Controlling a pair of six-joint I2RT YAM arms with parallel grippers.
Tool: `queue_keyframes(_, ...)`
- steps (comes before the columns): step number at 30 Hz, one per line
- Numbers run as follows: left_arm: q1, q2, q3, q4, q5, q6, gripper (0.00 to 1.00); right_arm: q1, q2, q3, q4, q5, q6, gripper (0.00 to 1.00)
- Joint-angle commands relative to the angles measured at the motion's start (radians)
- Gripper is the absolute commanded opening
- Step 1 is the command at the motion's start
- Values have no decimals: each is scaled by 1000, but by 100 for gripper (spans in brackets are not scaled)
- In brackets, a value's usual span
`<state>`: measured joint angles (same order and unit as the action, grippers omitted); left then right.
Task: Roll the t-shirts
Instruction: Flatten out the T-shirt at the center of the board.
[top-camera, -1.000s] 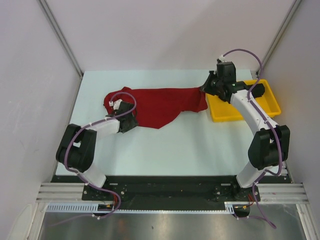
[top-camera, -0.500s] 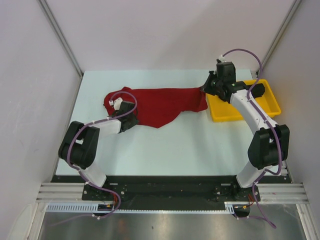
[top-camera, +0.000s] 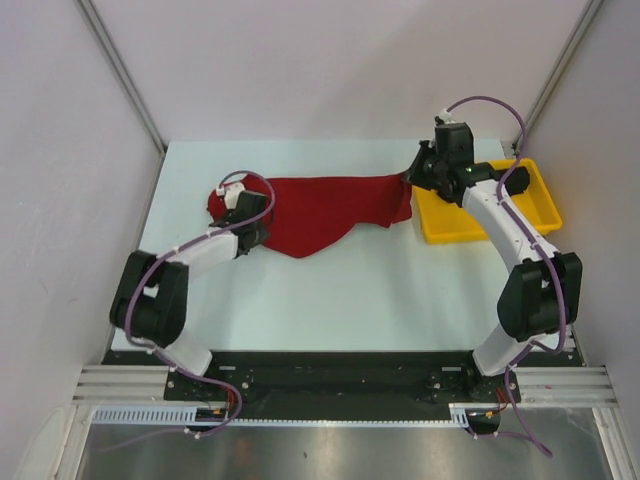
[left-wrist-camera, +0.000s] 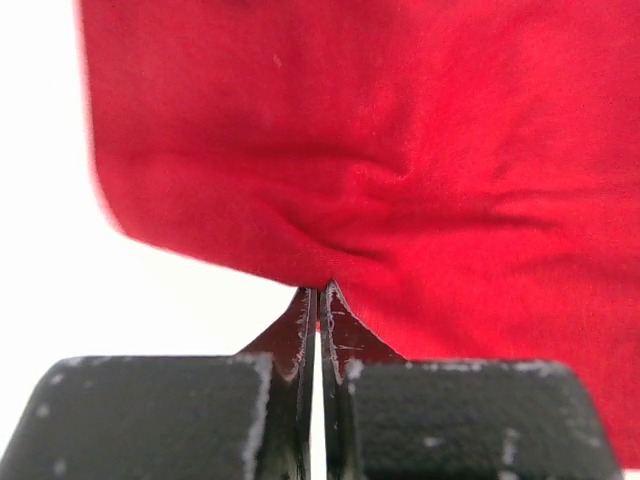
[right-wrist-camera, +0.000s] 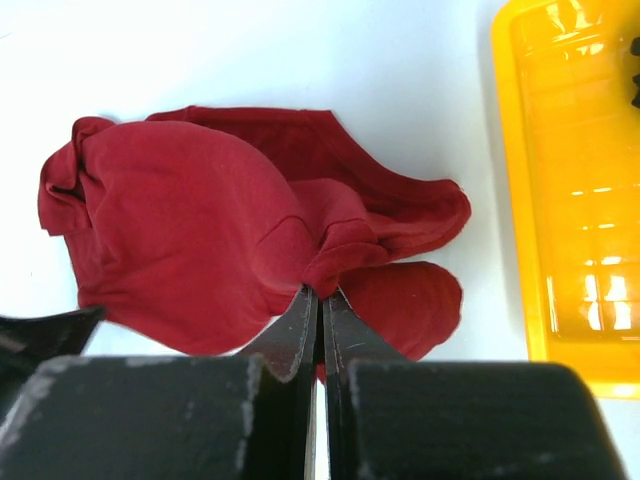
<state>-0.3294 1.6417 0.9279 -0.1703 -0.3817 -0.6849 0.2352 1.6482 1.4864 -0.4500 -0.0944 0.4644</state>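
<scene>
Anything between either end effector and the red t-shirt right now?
Nothing visible. Left end effector is shut on the red t-shirt at its edge, right end effector on its end beside the yellow tray.

Matt deep red cloth t-shirt (top-camera: 330, 205), softly creased, glossy yellow plastic tray (top-camera: 545, 208), smooth matt pale table (top-camera: 350, 290)

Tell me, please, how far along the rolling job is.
Done: dark cloth lies bundled in the yellow tray; the red t-shirt is stretched between the grippers. In hand: the left gripper and the right gripper each pinch one end of it. Left: all the rolling of the red t-shirt.
</scene>
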Motion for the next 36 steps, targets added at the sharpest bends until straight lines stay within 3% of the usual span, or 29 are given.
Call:
queue_keyframes(1, 6, -259, 2, -124, -82, 146, 0, -5, -123, 11, -21, 21, -29, 0)
queue_keyframes(6, 24, -401, 37, -206, 10, 292, 0, -25, -185, 12, -27, 28, -32, 0)
queue_keyframes(9, 53, -263, 214, -227, 200, 356, 0, -51, -98, 63, -1, 12, -24, 0)
queue_keyframes(11, 53, -20, 448, -325, 304, 406, 2, -62, -32, 122, 37, 9, -24, 0)
queue_keyframes(13, 52, 136, 581, -400, 342, 388, 13, -80, 107, 194, 30, -13, -24, 0)
queue_keyframes(14, 50, 218, 648, -408, 358, 378, 25, -86, 160, 230, 17, -30, -24, 0)
queue_keyframes(17, 50, 180, 594, -350, 400, 320, 51, -114, 318, 340, -10, -27, -20, 0)
queue_keyframes(19, 50, 111, 513, -272, 386, 273, 56, -135, 386, 409, -42, -27, -13, 0)
queue_keyframes(22, 50, -15, 338, -198, 357, 214, 56, -149, 443, 414, -46, -30, 2, 0)
queue_keyframes(26, 53, -115, 117, -72, 313, 134, 49, -145, 460, 393, -29, -21, 5, 0)
queue_keyframes(31, 55, -24, 156, 8, 309, 104, 38, -135, 427, 331, 5, -8, 3, 0)
queue_keyframes(36, 56, 110, 278, 0, 271, 90, 36, -135, 410, 299, 33, -24, 13, 0)
